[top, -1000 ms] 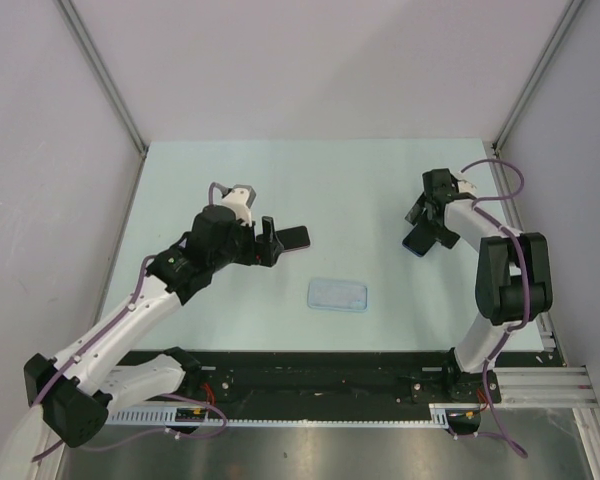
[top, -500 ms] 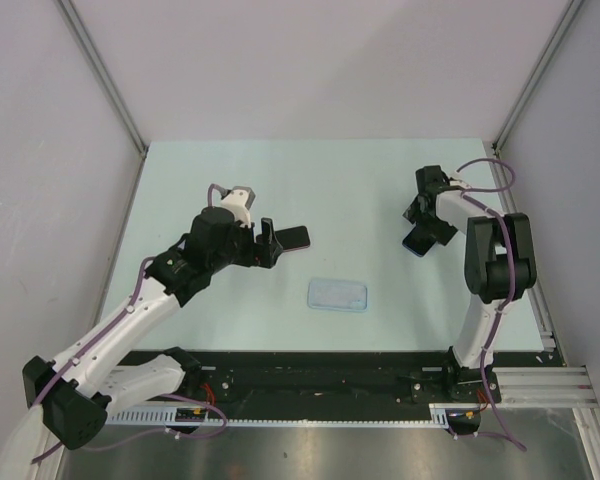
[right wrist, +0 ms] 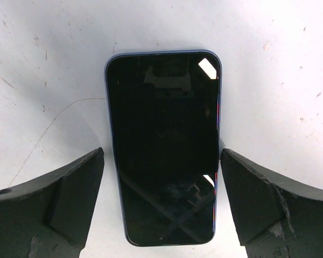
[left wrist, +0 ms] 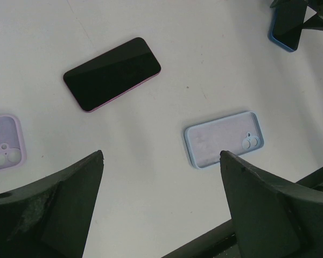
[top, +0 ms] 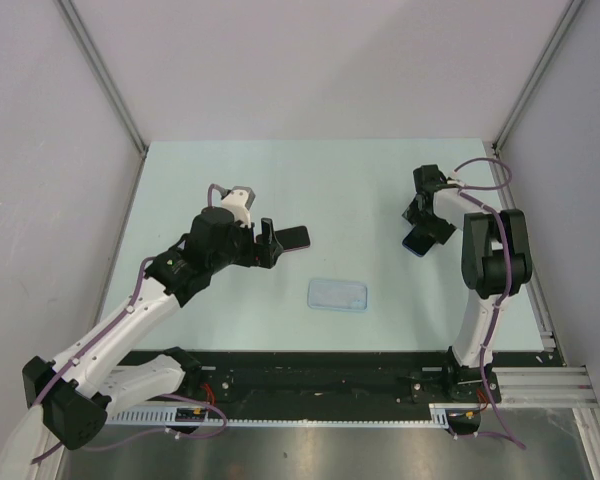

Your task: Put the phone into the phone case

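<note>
A light blue phone case (top: pixel 338 295) lies open side up near the table's front middle; it also shows in the left wrist view (left wrist: pixel 224 138). A black phone with a pink edge (top: pixel 294 238) lies screen up just right of my left gripper (top: pixel 267 243), which is open and empty above the table (left wrist: pixel 161 204); this phone (left wrist: pixel 112 74) lies ahead of the fingers. A black phone with a blue edge (top: pixel 417 240) lies at the right. My right gripper (top: pixel 423 228) is open, with a finger on each side of it (right wrist: pixel 161 156), not closed on the phone (right wrist: pixel 164 145).
A lilac phone case (left wrist: pixel 4 142) lies at the left of the left wrist view, hidden under the left arm in the top view. The blue-edged phone and right fingers show at that view's top right (left wrist: pixel 288 29). Grey walls enclose the table (top: pixel 360 180).
The right arm's forearm and wrist have swung in toward the left over the blue-edged phone. The left arm and the phones and case have not moved.
</note>
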